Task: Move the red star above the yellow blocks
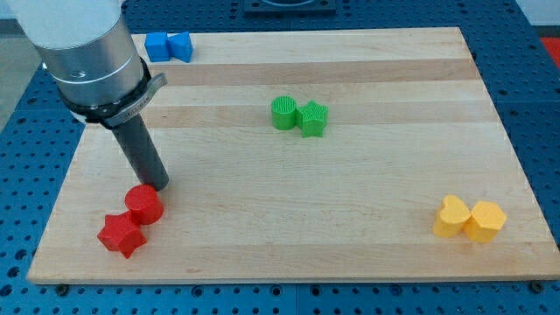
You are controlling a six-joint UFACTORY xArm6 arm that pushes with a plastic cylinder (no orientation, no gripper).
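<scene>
At the view's lower left: red star [120, 234] touching red cylinder [144, 205], my tip [158, 186] just above-right of that cylinder. No claw on this rod, so nothing to open or close. Far right: yellow blocks [470, 219], touching each other. Risk: dragging the cylinder along, or star slipping sideways. No readable writing anywhere.

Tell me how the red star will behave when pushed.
The red star looks squat and flat-bottomed, so it should slide rather than tip. Its points may make it spin under an off-centre push. The red cylinder touches it, beside my tip, so both may move together.
</scene>
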